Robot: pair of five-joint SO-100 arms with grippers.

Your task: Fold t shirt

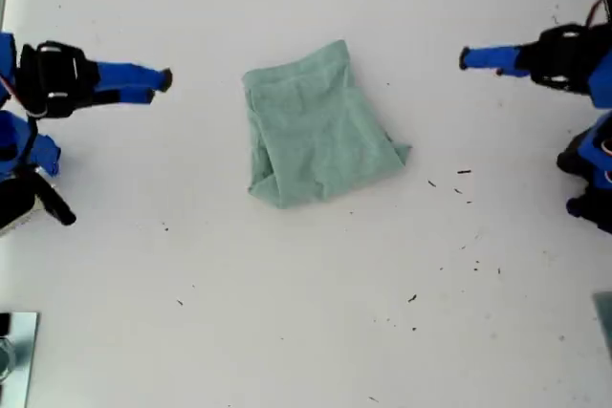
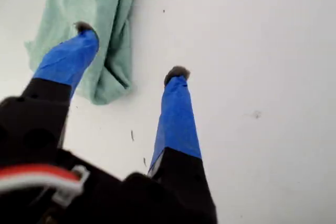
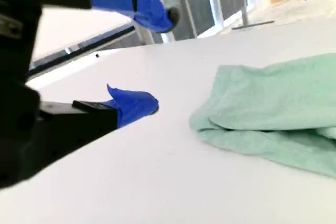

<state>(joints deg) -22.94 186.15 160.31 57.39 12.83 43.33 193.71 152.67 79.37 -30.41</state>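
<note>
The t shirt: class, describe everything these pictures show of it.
The pale sage-green, soft knit t shirt lies folded into a compact, roughly rectangular bundle near the middle of the white table. Layered edges and creases show, and one corner sticks out toward the exterior view's right. Neither gripper touches it; only the table does.

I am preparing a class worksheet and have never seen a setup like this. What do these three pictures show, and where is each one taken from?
These are two small robot arms, blue and black, one at each side of the exterior view, which looks down on a white table. In the middle lies a pale sage-green knit t-shirt, folded into a compact bundle. The other two pictures come from cameras riding on the arms, each looking along its own fingers. My first gripper is open, with the shirt just beyond it. My second gripper is open too, apart from the shirt. Neither holds anything.
</note>
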